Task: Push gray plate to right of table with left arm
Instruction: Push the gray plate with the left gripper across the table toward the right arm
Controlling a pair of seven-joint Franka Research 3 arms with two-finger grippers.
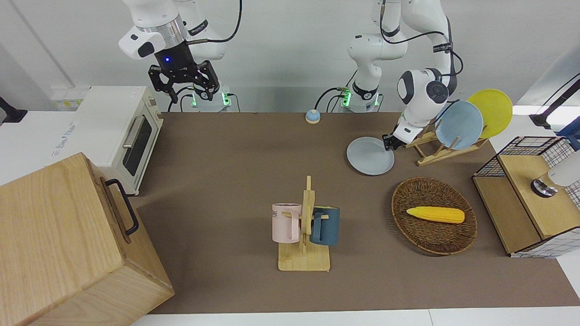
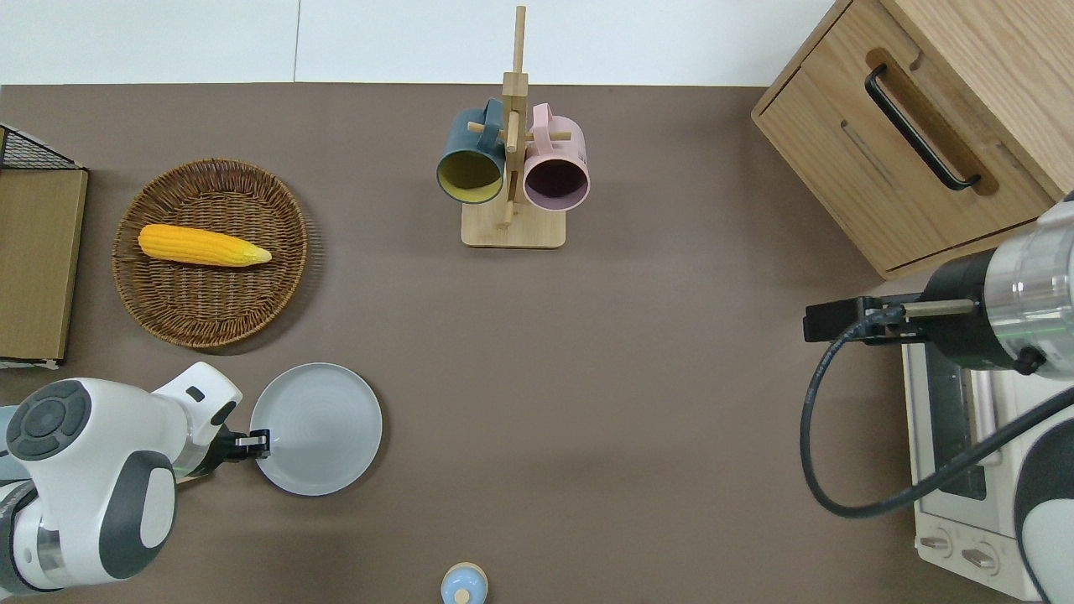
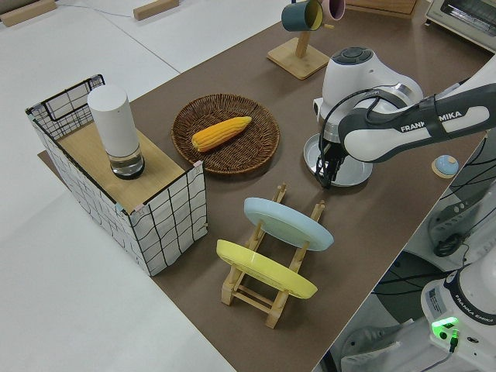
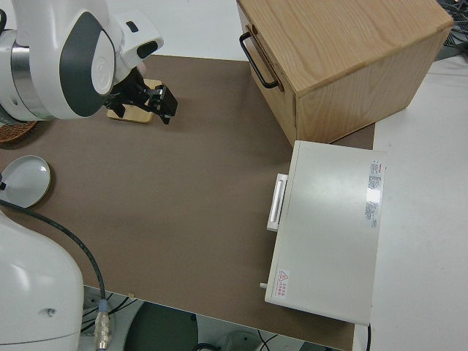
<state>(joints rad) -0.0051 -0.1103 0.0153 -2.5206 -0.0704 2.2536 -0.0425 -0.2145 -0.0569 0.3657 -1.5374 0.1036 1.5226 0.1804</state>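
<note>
The gray plate (image 2: 323, 424) lies flat on the brown table (image 2: 587, 377), nearer to the robots than the wicker basket and toward the left arm's end. It also shows in the front view as the gray plate (image 1: 369, 157) and in the left side view as the gray plate (image 3: 353, 167). My left gripper (image 2: 257, 440) sits low at the plate's rim on the side toward the left arm's end, fingers partly open, still closing, and pointing down, touching or nearly touching the rim; the same left gripper (image 1: 389, 142) (image 3: 328, 174) stands between plate and plate rack. The right gripper (image 1: 183, 81) is parked, open.
A wooden rack (image 1: 435, 151) holds a sky-blue plate (image 1: 458, 124) and a yellow plate (image 1: 491, 111) beside the left gripper. A basket (image 2: 210, 310) with corn (image 2: 201, 245), a mug stand (image 2: 512, 226), a small bell (image 2: 463, 585), a wooden cabinet (image 2: 923, 126) and a toaster oven (image 2: 965, 470) are around.
</note>
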